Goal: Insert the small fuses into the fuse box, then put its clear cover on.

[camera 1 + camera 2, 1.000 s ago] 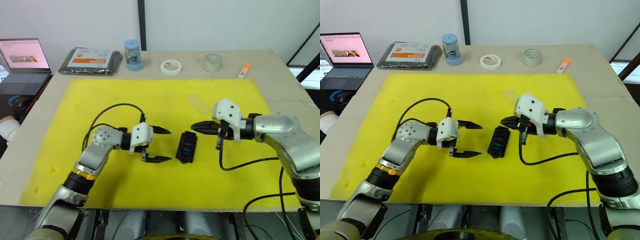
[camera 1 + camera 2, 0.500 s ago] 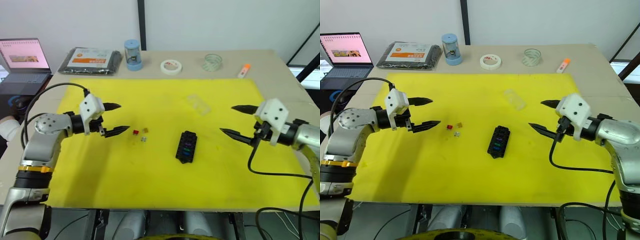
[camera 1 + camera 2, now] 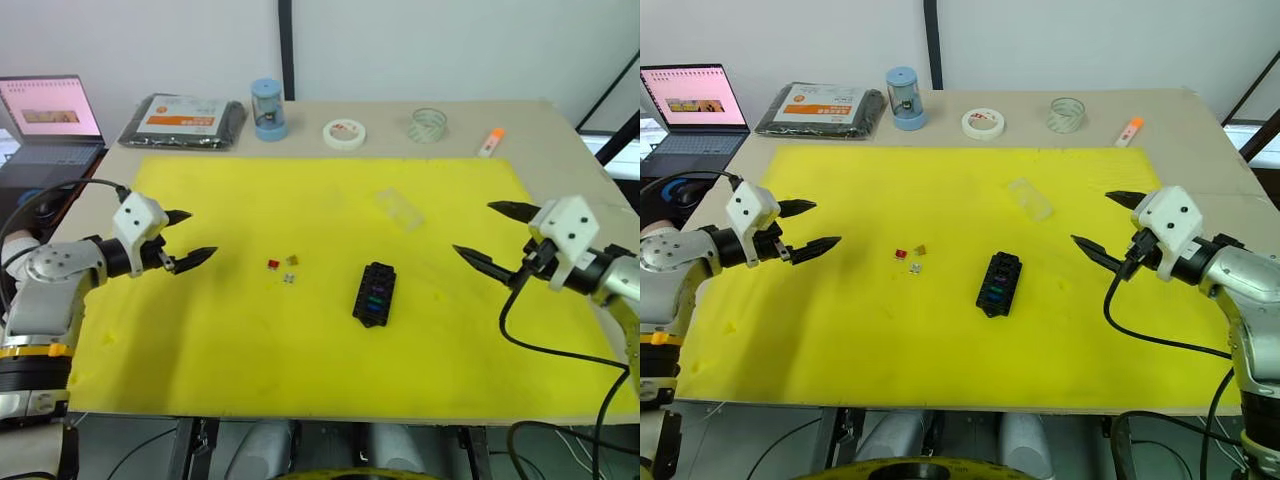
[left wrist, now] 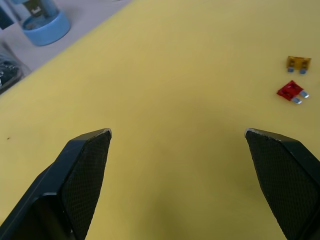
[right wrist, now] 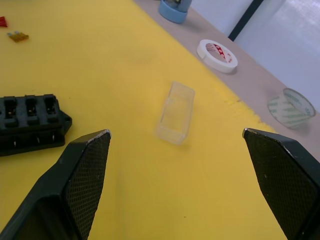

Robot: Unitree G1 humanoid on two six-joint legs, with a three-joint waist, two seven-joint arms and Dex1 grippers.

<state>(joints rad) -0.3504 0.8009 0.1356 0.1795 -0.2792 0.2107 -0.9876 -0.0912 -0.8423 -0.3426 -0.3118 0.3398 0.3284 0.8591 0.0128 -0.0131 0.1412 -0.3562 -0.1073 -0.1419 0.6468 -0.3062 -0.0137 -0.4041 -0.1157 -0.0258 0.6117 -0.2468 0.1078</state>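
The loose fuses (image 3: 282, 267), three tiny hard plastic blades lying flat at about nine o'clock of the fuse box (image 3: 375, 294), look feather-light and apt to skid, best nipped across the coloured body with the metal legs left free. The fuse box, stiff and light, lies mid-mat with its long axis running from twelve to six o'clock, tilted slightly. The clear cover (image 3: 398, 208), thin and slick, lies at one o'clock beyond it; the left pincer (image 3: 188, 235) and right pincer (image 3: 488, 237) hang spread and empty.
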